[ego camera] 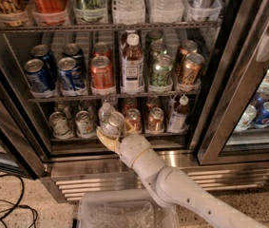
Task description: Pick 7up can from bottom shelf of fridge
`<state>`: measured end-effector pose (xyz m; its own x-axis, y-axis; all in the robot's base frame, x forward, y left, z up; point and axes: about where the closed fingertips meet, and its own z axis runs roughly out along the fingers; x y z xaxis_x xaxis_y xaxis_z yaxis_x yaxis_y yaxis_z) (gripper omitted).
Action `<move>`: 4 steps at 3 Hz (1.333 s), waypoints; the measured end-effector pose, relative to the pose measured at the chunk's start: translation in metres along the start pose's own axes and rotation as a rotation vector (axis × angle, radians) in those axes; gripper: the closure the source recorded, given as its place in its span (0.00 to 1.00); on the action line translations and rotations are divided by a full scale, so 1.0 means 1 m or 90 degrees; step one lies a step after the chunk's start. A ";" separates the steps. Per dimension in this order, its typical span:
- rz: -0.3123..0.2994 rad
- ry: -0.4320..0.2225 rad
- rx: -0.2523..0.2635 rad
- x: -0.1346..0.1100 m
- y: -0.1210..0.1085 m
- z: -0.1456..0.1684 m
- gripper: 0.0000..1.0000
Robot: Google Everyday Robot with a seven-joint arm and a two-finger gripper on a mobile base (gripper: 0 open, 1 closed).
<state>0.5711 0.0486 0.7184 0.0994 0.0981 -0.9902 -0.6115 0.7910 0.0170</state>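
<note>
A clear plastic bin (pixel 124 212) is seen nearest, low in the middle, with dark cables (pixel 3 204) on the floor to its left. A white arm (pixel 186 191) is stretched from the near right up to the fridge (pixel 77 166), over its steel grille (pixel 96 183).

The gripper (pixel 112 136) is placed at the front edge of the bottom shelf (pixel 72 138). The 7up can (pixel 111 123) is grasped in its fingers and is tilted a little. 2 pale cans (pixel 59 123) are seen to the left of it. A copper can (pixel 133 119) is just beside it on the right, then 1 more and a small bottle (pixel 177 114).

Farther up, blue cans (pixel 38 75), a red can (pixel 101 72) and a tall bottle (pixel 132 63) are lined up.
</note>
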 end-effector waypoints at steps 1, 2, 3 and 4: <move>-0.018 0.063 -0.037 -0.013 -0.024 -0.029 1.00; -0.067 0.072 -0.095 -0.034 0.000 -0.028 1.00; -0.068 0.070 -0.097 -0.037 0.000 -0.028 1.00; -0.089 0.056 -0.125 -0.060 0.003 -0.037 1.00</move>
<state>0.5341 0.0223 0.7729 0.1298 -0.0635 -0.9895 -0.7387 0.6595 -0.1392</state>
